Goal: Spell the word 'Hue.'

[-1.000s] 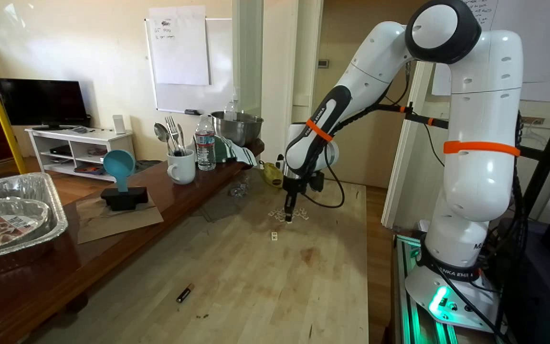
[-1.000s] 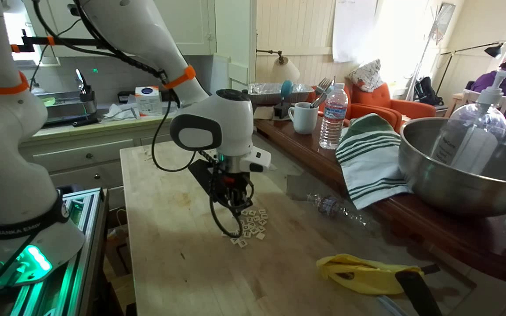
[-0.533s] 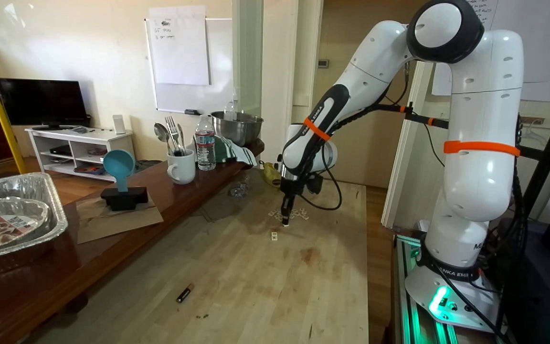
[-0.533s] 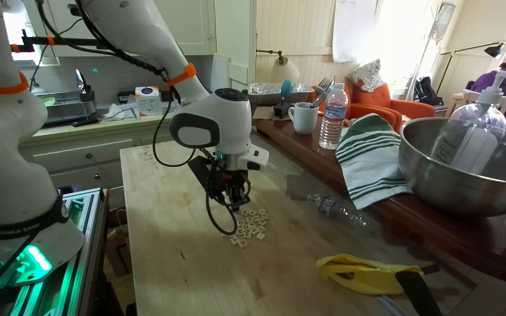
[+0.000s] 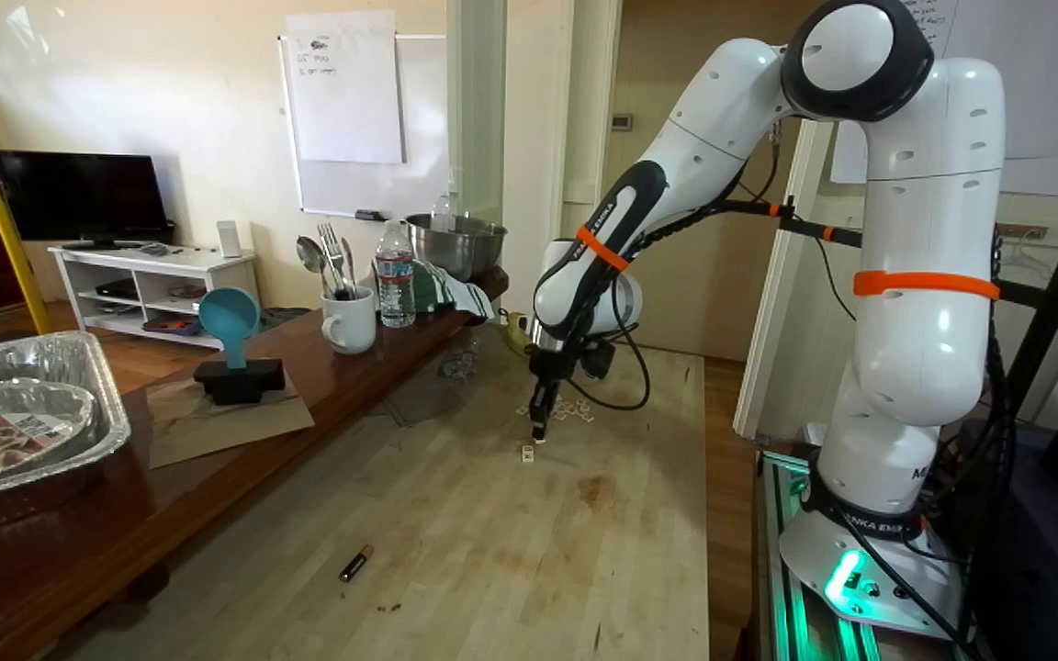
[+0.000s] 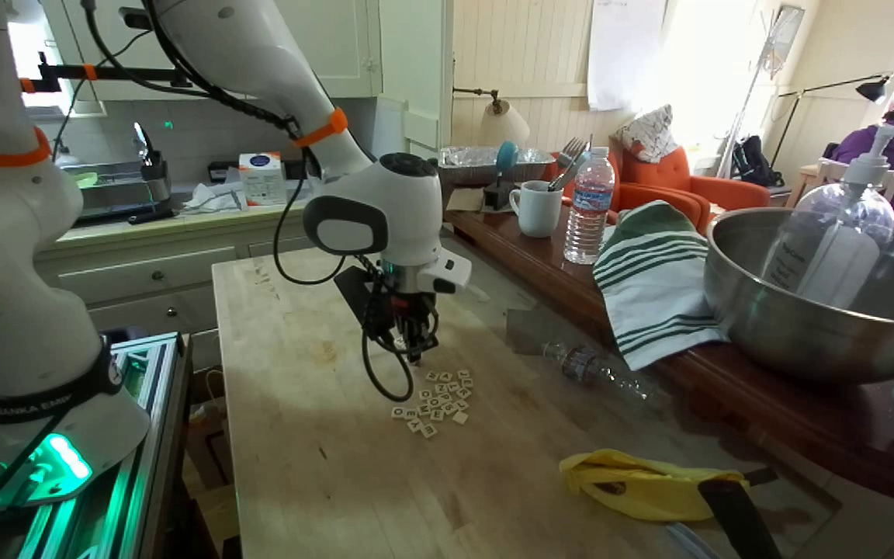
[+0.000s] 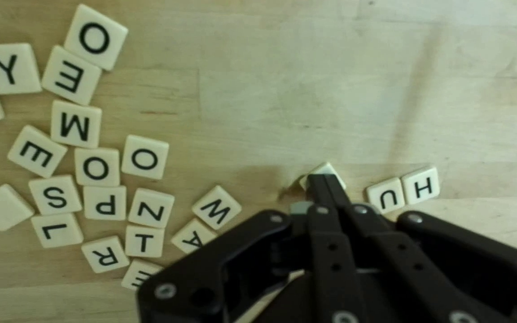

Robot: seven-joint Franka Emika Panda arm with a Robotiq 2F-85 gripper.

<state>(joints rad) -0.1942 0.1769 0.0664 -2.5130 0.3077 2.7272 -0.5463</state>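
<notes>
"Pale wooden table (image 6: 292, 473) under the pincer (image 7: 322, 180), dark counter (image 5: 125, 505) running along past it. What's up there?"

"Containers, all well apart from the pincer. A steel bowl (image 6: 812, 341) with a pump bottle (image 6: 827, 248) standing in it, then a water bottle (image 6: 588, 208), then a white mug (image 6: 538, 210) stuffed with cutlery (image 5: 332, 252). Below them, nearer the pincer, a clear bottle (image 6: 590, 369) lies on its side."

"And the foil tray (image 5: 105, 404)?"

"There's a smaller foil pan (image 5: 70, 401) inside it. What the pan has in it is too unclear to name."

"Now the pincer: released or clenched?"

"Clenched. Its two fingers (image 7: 316, 186) sit flat together, pointing down at a pale tile (image 7: 328, 169). The tips hide most of that tile's face, so I can't read it, and whether they touch it I can't tell."

"Where's the word, then?"

"Just beside the fingertips, to their right in the wrist view: the U tile (image 7: 385, 196), then the H tile (image 7: 422, 185) right next to it, farther from the pincer."

"And the rest of the letters?"

"A scatter of other tiles (image 7: 97, 167), flat on the wood, left of the pincer in the wrist view, several of them touching."
</notes>
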